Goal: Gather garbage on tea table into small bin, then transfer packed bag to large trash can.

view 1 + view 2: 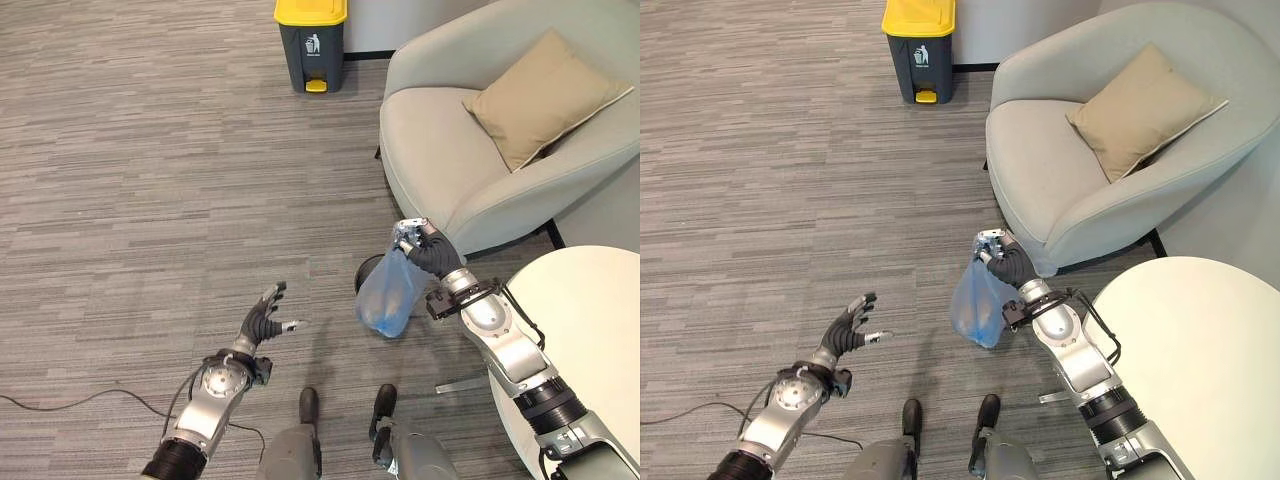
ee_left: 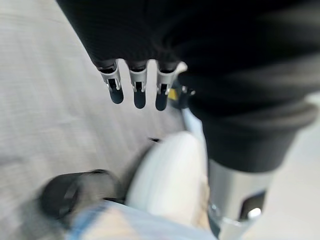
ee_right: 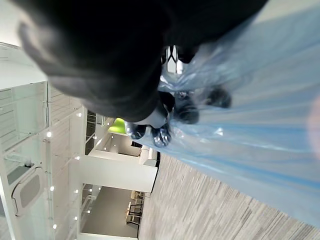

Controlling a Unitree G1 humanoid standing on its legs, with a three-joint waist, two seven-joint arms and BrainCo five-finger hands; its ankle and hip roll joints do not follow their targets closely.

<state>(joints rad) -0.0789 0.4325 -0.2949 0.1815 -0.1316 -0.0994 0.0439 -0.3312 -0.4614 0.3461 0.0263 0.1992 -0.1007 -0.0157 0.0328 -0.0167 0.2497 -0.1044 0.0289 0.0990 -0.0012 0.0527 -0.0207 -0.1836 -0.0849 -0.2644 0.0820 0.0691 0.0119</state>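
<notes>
One bag held over the carpet

Right hand [image 1: 428, 250] has its fingers clamped on the neck of the blue bag [image 1: 385, 297], whose contents are unclear. Left hand [image 1: 262, 322], fingers apart, hovers empty at 7 o'clock. Grey carpet [image 1: 150, 180]; yellow-lidded can [image 1: 311, 42] at 12, armchair [image 1: 480, 150] at 2, desk [image 1: 585, 340] cut off at 4.

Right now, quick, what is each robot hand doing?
Left hand: open, fingers spread, holding nothing.
Right hand: fingers shut on the top of the blue bag, which hangs below it.
</notes>
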